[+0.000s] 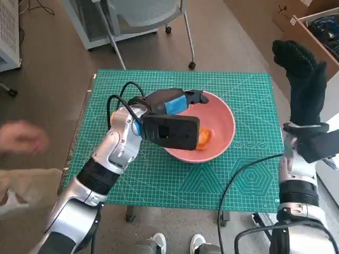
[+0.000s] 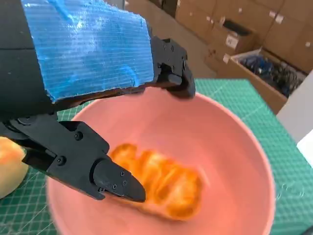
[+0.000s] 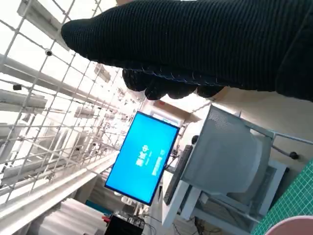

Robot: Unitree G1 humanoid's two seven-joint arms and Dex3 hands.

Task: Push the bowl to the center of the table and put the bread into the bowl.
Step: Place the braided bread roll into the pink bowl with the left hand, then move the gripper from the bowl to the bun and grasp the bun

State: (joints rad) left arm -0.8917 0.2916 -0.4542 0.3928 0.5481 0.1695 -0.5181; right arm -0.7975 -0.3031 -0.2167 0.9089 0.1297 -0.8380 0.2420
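Green cutting mat (image 1: 132,174) over small table; brown floor; left hand (image 1: 175,103) spread empty above pink bowl (image 1: 225,127)

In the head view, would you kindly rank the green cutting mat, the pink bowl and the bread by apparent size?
1. Green cutting mat, largest by far.
2. Pink bowl.
3. Bread, smallest, though the left hand hides part of it and of the bowl.
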